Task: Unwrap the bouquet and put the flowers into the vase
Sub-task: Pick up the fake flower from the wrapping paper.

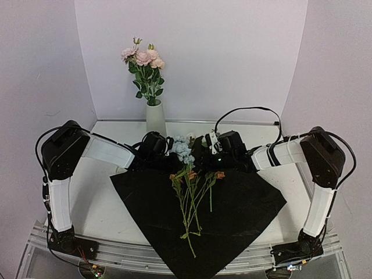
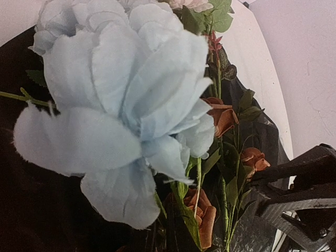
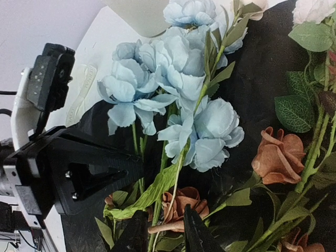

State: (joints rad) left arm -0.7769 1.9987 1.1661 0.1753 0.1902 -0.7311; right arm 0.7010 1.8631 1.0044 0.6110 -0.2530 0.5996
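left gripper (image 3: 137,168) at flowers (image 3: 210,131), jaws unreadable | right gripper (image 3: 164,232) narrowly straddling stems (image 3: 157,207) (pinch unclear) | black sheet (image 1: 244,203) overhangs table's (image 1: 99,200) near edge

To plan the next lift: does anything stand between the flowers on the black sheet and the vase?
The left arm's wrist sits just before the vase, beside the blue blooms; pink flowers already stand in its mouth.

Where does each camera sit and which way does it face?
Top external: above, behind the bases, facing the back wall; left arm, right arm, black sheet, vase.
Left wrist: on left arm, close against a blue flower; right end effector lower right.
Right wrist: on right arm, facing the flowers; own fingertips below, left end effector left.
Shared: both wrists see blue and rust flowers.
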